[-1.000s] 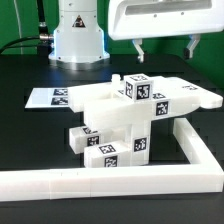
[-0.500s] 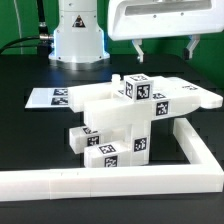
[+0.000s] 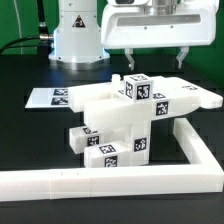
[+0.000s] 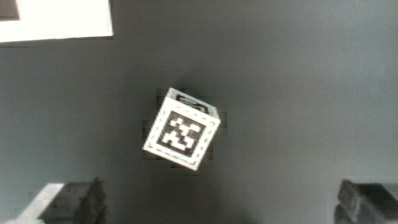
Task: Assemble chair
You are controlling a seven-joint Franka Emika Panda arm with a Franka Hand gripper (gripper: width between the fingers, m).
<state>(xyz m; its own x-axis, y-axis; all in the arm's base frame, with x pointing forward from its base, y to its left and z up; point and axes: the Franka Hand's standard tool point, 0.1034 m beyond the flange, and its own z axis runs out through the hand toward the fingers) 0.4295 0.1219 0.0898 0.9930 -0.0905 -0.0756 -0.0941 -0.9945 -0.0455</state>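
Note:
The chair (image 3: 120,118) stands partly joined in the middle of the black table: white slabs and blocks stacked together, with square tags on their faces. My gripper (image 3: 155,60) hangs above and behind it, open and empty, with both fingers pointing down. In the wrist view a small white tagged piece (image 4: 185,129) lies on the dark table, apart from my gripper (image 4: 221,205). The dark fingertips (image 4: 71,202) stand wide at the frame's edges and nothing is between them.
The marker board (image 3: 50,97) lies flat at the exterior view's left of the chair. A long white L-shaped rail (image 3: 110,181) borders the front and the exterior view's right. The arm's white base (image 3: 78,35) stands behind. A white surface (image 4: 50,18) shows at the wrist view's corner.
The gripper has shifted toward the exterior view's left and come slightly lower, and it is still open. The chair parts have not moved.

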